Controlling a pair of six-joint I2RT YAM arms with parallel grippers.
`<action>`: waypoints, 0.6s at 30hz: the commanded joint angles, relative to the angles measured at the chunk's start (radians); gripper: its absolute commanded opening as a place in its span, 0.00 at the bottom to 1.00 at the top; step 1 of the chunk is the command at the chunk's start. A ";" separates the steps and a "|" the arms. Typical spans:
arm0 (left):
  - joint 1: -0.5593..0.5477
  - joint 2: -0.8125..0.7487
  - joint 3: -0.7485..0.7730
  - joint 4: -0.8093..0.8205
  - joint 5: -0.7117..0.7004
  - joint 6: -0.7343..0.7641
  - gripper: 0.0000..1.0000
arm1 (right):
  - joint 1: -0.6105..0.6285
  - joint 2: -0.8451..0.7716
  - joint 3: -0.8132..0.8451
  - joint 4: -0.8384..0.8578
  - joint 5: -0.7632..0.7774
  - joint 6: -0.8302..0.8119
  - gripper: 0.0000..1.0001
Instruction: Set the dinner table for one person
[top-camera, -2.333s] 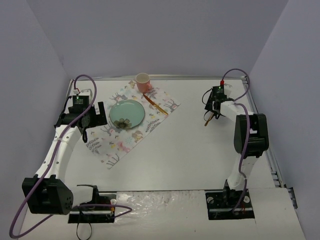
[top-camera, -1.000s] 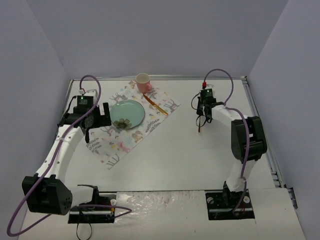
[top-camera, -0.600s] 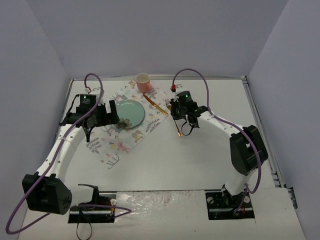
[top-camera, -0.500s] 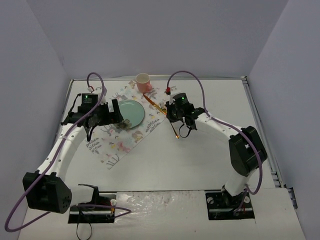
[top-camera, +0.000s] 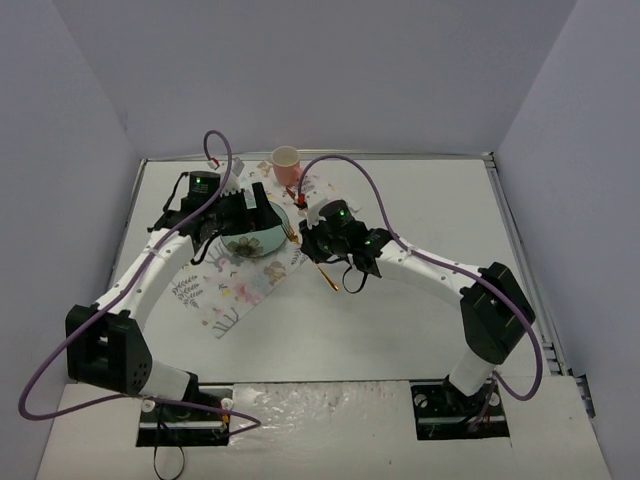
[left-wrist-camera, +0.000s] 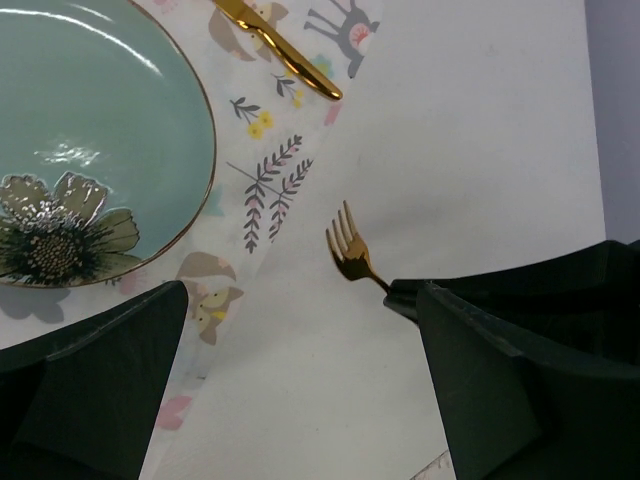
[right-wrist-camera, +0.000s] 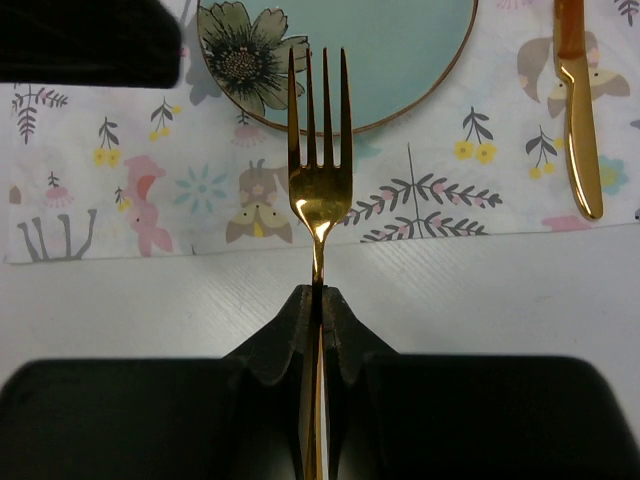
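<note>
On the white dinner table (top-camera: 400, 320) lies a patterned placemat (top-camera: 225, 290) with a teal flowered plate (top-camera: 262, 240), a gold knife (right-wrist-camera: 578, 110) and, at its far end, a pink cup (top-camera: 286, 162). My right gripper (top-camera: 312, 243) is shut on a gold fork (right-wrist-camera: 320, 170). It holds the fork by the handle just off the placemat's right edge, tines pointing at the plate (right-wrist-camera: 370, 50). My left gripper (top-camera: 248, 213) hangs open over the plate's right part with nothing between its fingers. In the left wrist view the fork's tines (left-wrist-camera: 348, 250) show beside the plate (left-wrist-camera: 90, 150).
The knife (left-wrist-camera: 285, 50) lies on the placemat to the right of the plate. The two grippers are close together above the placemat. Purple cables arch over both arms. Grey walls stand round the table.
My right arm has swung left across the table with the fork, from the right side to the placemat's edge. My left gripper has moved right, over the plate.
</note>
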 joint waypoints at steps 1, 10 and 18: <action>-0.031 0.023 0.055 0.161 0.045 -0.075 0.94 | 0.018 -0.071 0.001 0.102 -0.013 0.012 0.00; -0.085 0.078 0.052 0.212 0.057 -0.103 0.81 | 0.023 -0.100 -0.031 0.138 -0.011 0.041 0.00; -0.089 0.108 0.044 0.251 0.071 -0.120 0.63 | 0.023 -0.113 -0.043 0.152 -0.028 0.052 0.00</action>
